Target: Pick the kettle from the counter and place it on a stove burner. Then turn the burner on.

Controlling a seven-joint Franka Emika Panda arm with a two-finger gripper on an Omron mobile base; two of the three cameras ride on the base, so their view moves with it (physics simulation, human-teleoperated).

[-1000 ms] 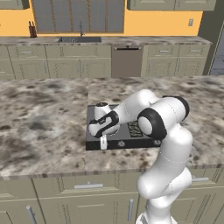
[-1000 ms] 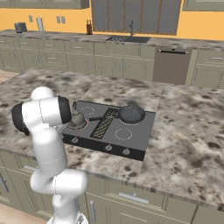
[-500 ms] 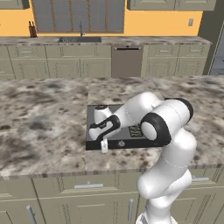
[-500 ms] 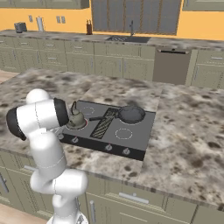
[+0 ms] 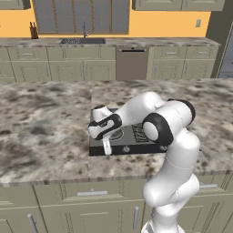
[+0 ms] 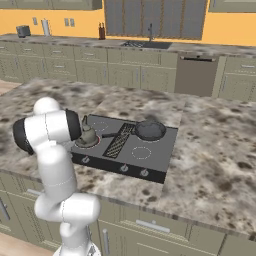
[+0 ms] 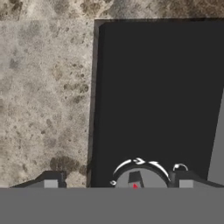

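The kettle [image 6: 89, 136] is seen standing upright on the front-left burner [image 6: 95, 142] of the cooktop [image 6: 150, 155], so the placing step is judged done; in the right base view a reddish tint can be made out around its base, though whether the burner is lit cannot be told. The pan [image 6: 149, 131] is set on the rear burner, well apart from the kettle. The step in hand is judged to be the turning of the burner's knob. In the hand view the gripper [image 7: 117, 180] is seen at the cooktop's front edge with its two fingertips [image 7: 51, 180] spread wide, one to each side of a round grey knob [image 7: 139, 178] with a red mark; neither tip is touching it and nothing is held. In the left base view the hand [image 5: 104, 126] is seen low over the left front of the cooktop, above the counter [image 5: 41, 132]. If the burner is not yet on, the next move would call for the jaws to be centred on the knob, closed on it squarely, and the wrist rotated; if it is already turned, only a clean withdrawal is needed, without the kettle's handle being brushed.
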